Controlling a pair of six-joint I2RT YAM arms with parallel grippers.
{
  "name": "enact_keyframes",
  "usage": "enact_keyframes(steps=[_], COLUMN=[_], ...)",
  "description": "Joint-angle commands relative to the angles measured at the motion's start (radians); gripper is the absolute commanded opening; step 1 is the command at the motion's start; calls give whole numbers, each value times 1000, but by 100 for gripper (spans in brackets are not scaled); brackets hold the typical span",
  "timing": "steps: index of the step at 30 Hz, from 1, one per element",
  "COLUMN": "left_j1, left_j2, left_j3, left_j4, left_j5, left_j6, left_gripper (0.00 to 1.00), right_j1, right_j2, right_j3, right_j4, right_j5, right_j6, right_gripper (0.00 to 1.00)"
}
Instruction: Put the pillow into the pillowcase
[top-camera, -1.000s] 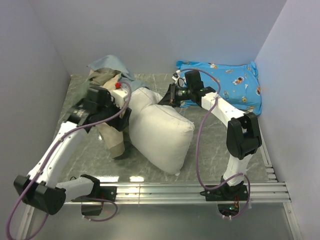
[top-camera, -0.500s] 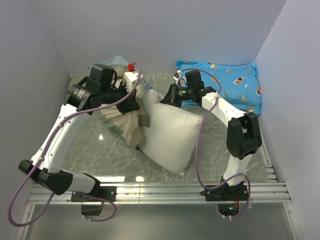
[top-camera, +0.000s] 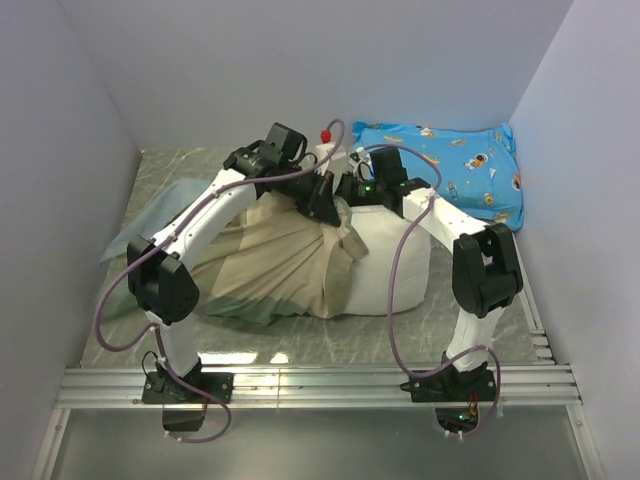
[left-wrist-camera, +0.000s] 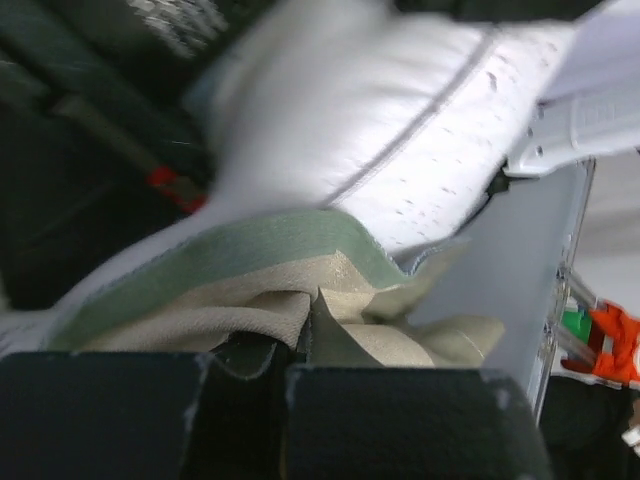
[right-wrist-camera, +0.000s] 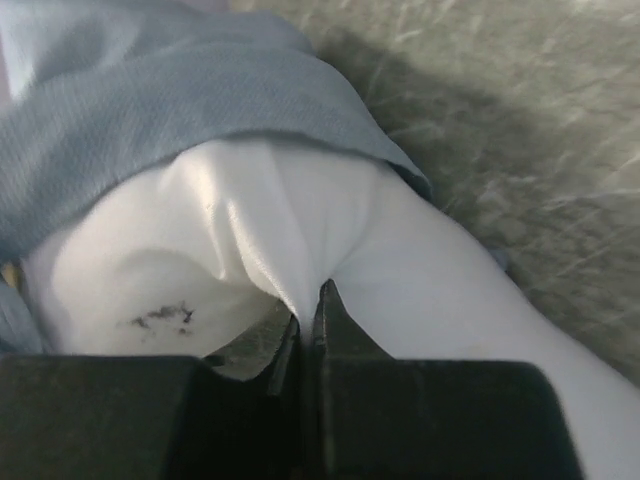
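Left gripper (top-camera: 325, 203) was clamped on a fold of the pillowcase (top-camera: 275, 265). In its wrist view I saw the jaws together at (left-wrist-camera: 295, 365) with tan cloth (left-wrist-camera: 250, 310) bunched up between them. Right gripper (top-camera: 350, 190) was pinched on the pillow (top-camera: 395, 265). Its wrist view showed the jaws together at (right-wrist-camera: 310, 315) with a ridge of white cover (right-wrist-camera: 250, 230) pulled into them. From above, the two grippers sat just beside each other at the far top of the heap.

Going down by size, the table (top-camera: 170, 175) was grey-green marbled stone, also seen past the pillow in the right wrist view (right-wrist-camera: 520, 120).

The pillowcase lay across the middle and left of it. Its tan face was draped over the pillow's left part, with a green band along the near hem. A grey-blue flap lay flat out toward the left wall. The right wrist view showed grey-blue cloth (right-wrist-camera: 180, 90) lapping over the top of the white cover.

The pillow lay near the table's middle, partly under the case. Its right end was bare and white, and its seam showed in the left wrist view (left-wrist-camera: 420, 120).

I saw the cushion (top-camera: 450, 170), bright blue with prints, in the far right corner behind the right arm. I could not tell whether it touched the pillow.
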Motion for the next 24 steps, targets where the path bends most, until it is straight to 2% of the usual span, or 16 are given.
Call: enact_keyframes(steps=[1, 3, 4, 6, 8, 10, 12, 13, 15, 16, 18, 20, 24], left_j1=[90, 169, 194, 243, 256, 260, 260, 260, 263, 265, 266, 266, 260], left_j2=[15, 29, 23, -4, -15, -23, -17, -12, 7, 14, 29, 34, 49], left_j3=[62, 47, 7, -37, -73, -80, -77, -61, -36, -15, 2, 7, -1], left_j4=[283, 327, 352, 399, 410, 416, 421, 416, 406, 396, 393, 422, 551], left_j5=[-107, -91, -84, -91, -116, -131, -162, -168, -197, -200, -190, -165, -102], left_j6=[-53, -95, -112, -122, -107, -85, -80, -74, -73, -76, -80, -97, -206], left_gripper=[0, 0, 0, 0, 0, 0, 0, 0, 0, 0, 0, 1, 5], right_j1=[12, -23, -40, -98, -131, -169, -218, -241, -349, -382, -459, -513, -504], right_j2=[25, 54, 81, 150, 206, 204, 191, 187, 180, 171, 107, 54, -61], right_j3=[42, 200, 256, 463, 688, 725, 742, 752, 783, 757, 653, 464, 188], right_j4=[-41, -227, -277, -445, -598, -600, -589, -595, -663, -693, -740, -767, -706], right_j5=[5, 74, 101, 195, 290, 445, 520, 545, 451, 324, 179, 70, 5], right_j6=[-97, -247, -295, -424, -557, -623, -737, -752, -751, -730, -713, -719, -705], right_gripper=[21, 49, 69, 94, 95, 96, 97, 98, 98, 98, 98, 98, 99])
